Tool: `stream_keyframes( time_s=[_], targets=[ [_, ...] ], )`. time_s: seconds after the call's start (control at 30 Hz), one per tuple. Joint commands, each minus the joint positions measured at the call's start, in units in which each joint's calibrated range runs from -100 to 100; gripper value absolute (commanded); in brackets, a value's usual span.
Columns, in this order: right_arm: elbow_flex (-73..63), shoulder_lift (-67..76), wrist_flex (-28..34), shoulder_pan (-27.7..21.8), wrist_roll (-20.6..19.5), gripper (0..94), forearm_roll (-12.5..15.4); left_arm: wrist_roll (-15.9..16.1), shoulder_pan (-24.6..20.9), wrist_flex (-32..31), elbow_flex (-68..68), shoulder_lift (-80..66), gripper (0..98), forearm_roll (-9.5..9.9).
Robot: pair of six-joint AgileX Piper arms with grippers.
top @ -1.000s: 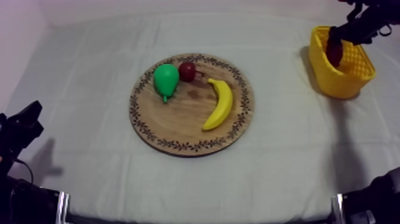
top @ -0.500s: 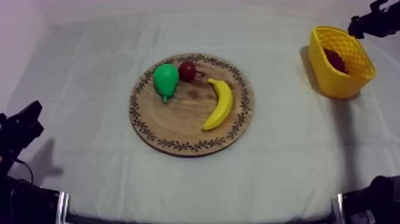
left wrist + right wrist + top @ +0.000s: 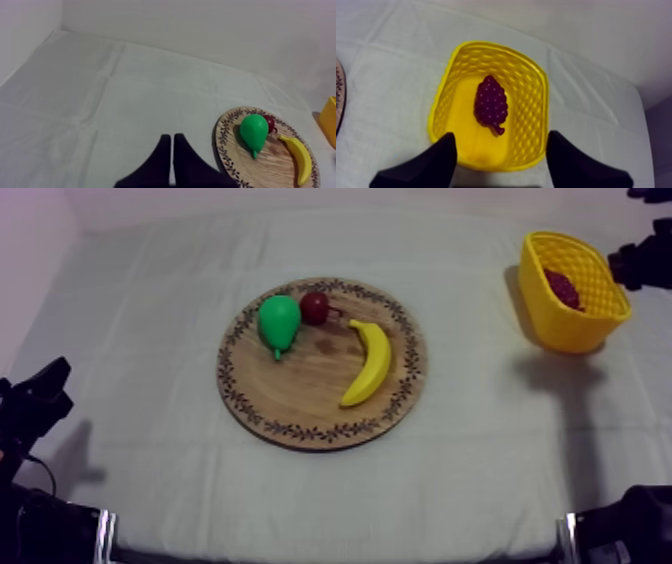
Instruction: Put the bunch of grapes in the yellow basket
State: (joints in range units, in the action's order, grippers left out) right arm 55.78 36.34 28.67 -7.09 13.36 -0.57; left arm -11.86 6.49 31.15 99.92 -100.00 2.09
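Found the bunch of grapes (image 3: 491, 104) lying flat on the floor of the yellow basket (image 3: 528, 100), thin stem end toward the near wall, touching neither pincer. Saw the right pincer (image 3: 500, 136) hanging above the basket's near rim, fingers wide apart with nothing between them. Saw the left pincer (image 3: 172, 142) low over the desk (image 3: 100, 100) beside the wooden board (image 3: 262, 170), fingers pressed together in a narrow wedge, empty. Counted a pear (image 3: 279, 321), a small red fruit (image 3: 315, 307) and a banana (image 3: 370, 363) on the board. Judged the grapes a light, stiff, bumpy toy, unlikely to crush or slip; best taken across the broad middle, not by the stem. Judged the task done as things lay.
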Motion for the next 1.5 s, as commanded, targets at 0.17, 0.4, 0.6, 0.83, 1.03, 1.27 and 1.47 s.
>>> stream_keyframes(
  time_s=[0.17, 0.4, 0.6, 0.83, 1.03, 1.27, 1.47],
  targets=[
    [15.3, 17.6, -3.7, 0.8, 0.5, 38.2, 0.6, 0.0, 0.0, 0.0, 0.0, 0.0, 0.1, 0.04],
    [25.5, 31.4, -5.2, 2.1, 0.6, 29.7, 1.4, 0.0, 0.0, 0.0, 0.0, 0.0, 0.1, 0.04],
    [33.6, 42.2, -6.2, 4.0, -0.6, 20.2, 1.9, 0.0, 0.0, 0.0, 0.0, 0.0, 0.1, 0.04],
    [41.6, 51.9, -7.2, 6.3, -2.6, 6.5, 2.8, 0.0, 0.0, 0.0, 0.0, 0.0, 0.1, 0.04],
    [43.6, 56.8, -4.2, 7.3, -5.0, 1.1, 3.4, 0.0, 0.0, 0.0, 0.0, 0.0, 0.1, 0.04],
    [44.0, 59.1, 1.3, 8.2, -8.4, 0.3, 3.6, 0.0, 0.0, 0.0, 0.0, 0.0, 0.1, 0.04],
    [44.0, 59.4, 4.3, 9.1, -10.9, 0.8, 2.7, 0.0, 0.0, 0.0, 0.0, 0.0, 0.1, 0.04]
  ],
)
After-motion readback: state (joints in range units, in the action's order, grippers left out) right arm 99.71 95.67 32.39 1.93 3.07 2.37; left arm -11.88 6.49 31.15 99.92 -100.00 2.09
